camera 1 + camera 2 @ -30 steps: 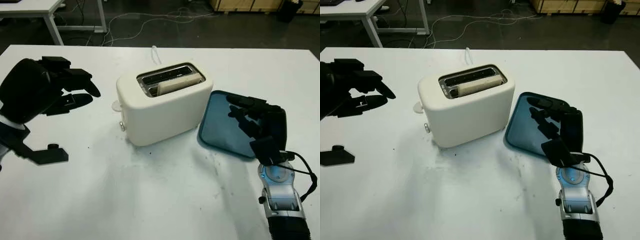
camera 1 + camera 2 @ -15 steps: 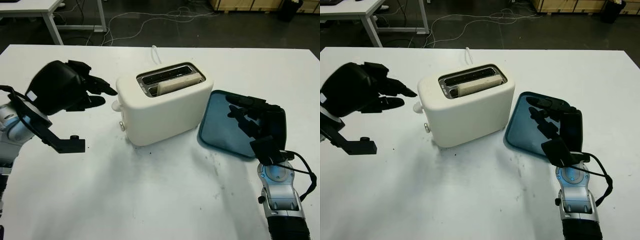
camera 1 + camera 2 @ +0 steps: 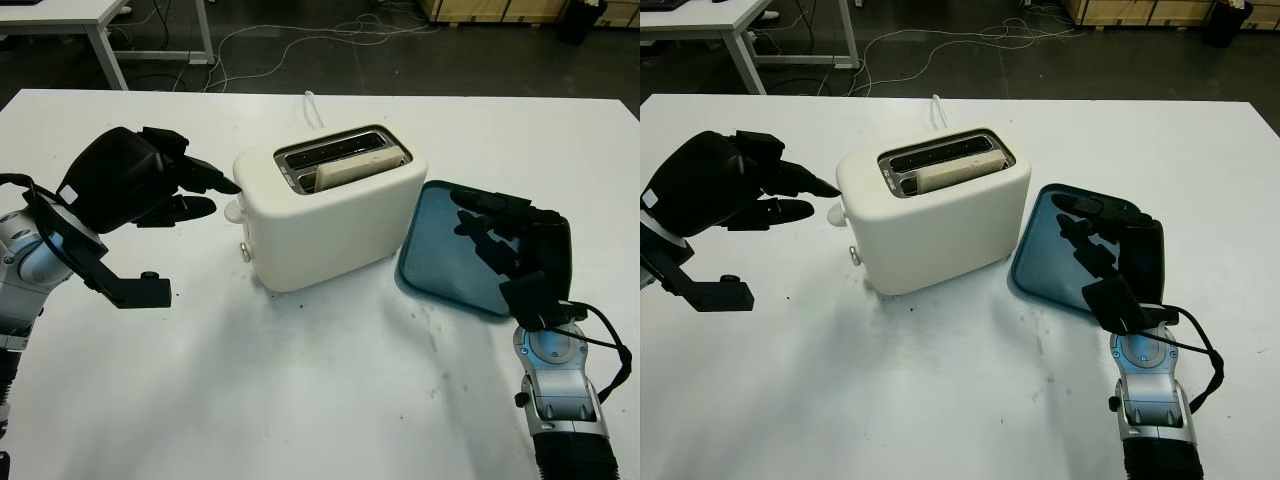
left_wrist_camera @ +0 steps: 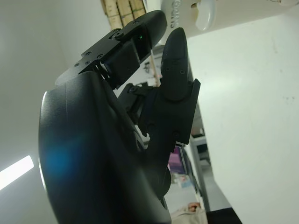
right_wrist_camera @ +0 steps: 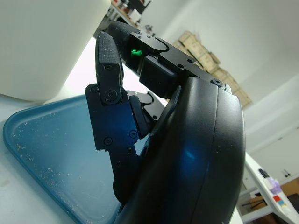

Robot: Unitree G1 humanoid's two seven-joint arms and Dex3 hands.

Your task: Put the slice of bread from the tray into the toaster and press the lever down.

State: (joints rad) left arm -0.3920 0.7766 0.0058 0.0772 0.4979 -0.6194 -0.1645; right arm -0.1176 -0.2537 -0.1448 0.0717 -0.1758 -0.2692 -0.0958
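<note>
While the slice of bread stands in the white toaster slot, the empty, open left hand reaches its fingertips just beside the lever; right hand idles, open, over the tray.

Dark floor with loose cables, white desk behind.

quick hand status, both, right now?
Left hand: open, holding nothing, fingertips by the toaster lever.
Right hand: open, holding nothing, over the blue tray.
</note>
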